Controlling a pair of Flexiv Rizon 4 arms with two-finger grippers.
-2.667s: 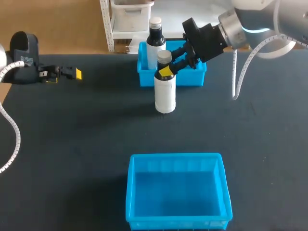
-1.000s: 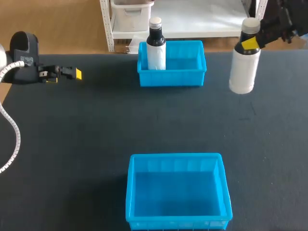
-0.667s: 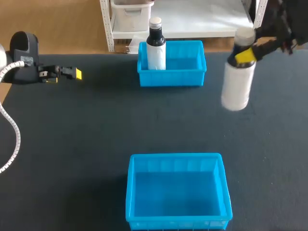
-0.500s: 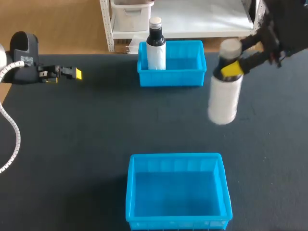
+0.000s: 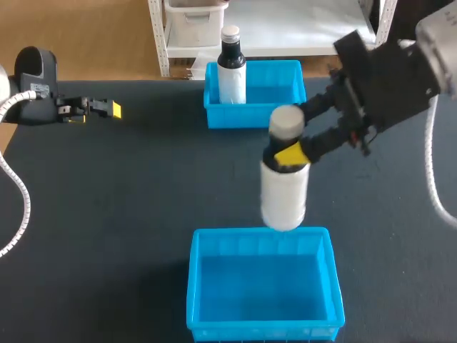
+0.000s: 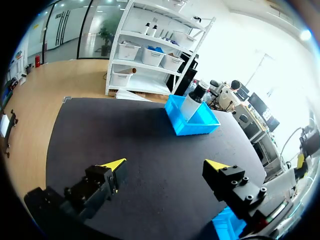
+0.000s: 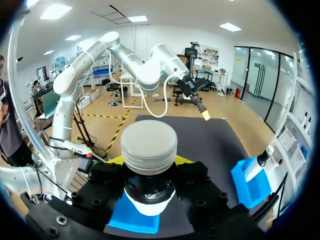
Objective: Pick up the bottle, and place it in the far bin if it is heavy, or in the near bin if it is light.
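Note:
A white bottle (image 5: 285, 187) with a grey cap hangs upright over the far rim of the near blue bin (image 5: 214, 234). My right gripper (image 5: 291, 153) is shut on its neck, just under the cap. In the right wrist view the cap (image 7: 149, 145) sits between the yellow fingers of the right gripper (image 7: 149, 164), with the near bin (image 7: 131, 220) below. My left gripper (image 5: 107, 109) stands open and empty at the table's far left; it shows as the left gripper (image 6: 165, 167) in its own view.
The far blue bin (image 5: 257, 116) at the table's back edge holds a second bottle (image 5: 230, 70) with a black neck in its left part. Both show as the far bin (image 6: 200, 122) with that bottle (image 6: 192, 102), and as the far bin (image 7: 248, 190).
My right arm has carried the bottle from the far right of the table leftwards and nearer, to the near bin's far rim. The left arm has not moved.

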